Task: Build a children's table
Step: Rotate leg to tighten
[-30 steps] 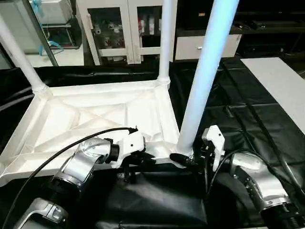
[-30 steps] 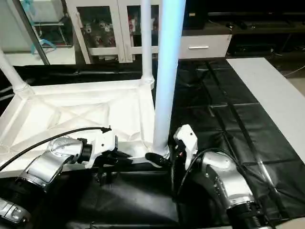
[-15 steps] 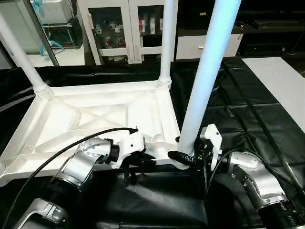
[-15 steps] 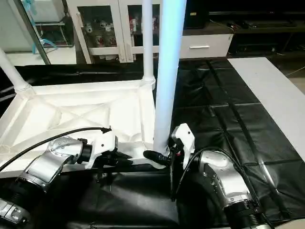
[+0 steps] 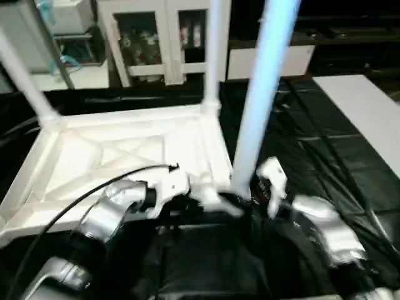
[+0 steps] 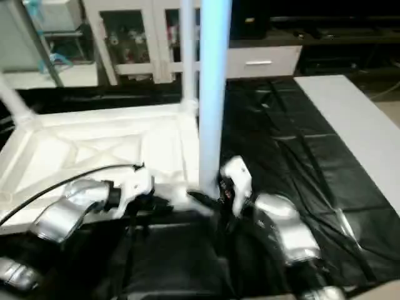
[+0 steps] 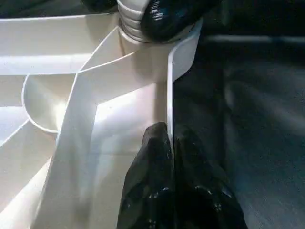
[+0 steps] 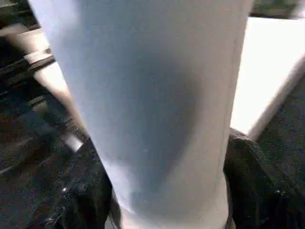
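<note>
On the black work table [image 5: 325, 156] I've got the tabletop [image 5: 112, 162] lying upside down, ribs facing up, with three legs standing in corner sockets: one far left [image 5: 22, 78], one far middle [image 5: 215, 56], and the near one [image 5: 259, 106] right in front of me. My left gripper [image 7: 169, 143] has its fingers pressed together, pinching the thin near edge wall of the tabletop just beside the near corner socket. My right gripper [image 5: 240, 201] is down at the base of the near leg, and from the wrist cam I see a black finger [image 8: 252, 186] on each side of the tube, spread around it and hugging it close. Both silver forearms sit low at the front edge of the tabletop
</note>
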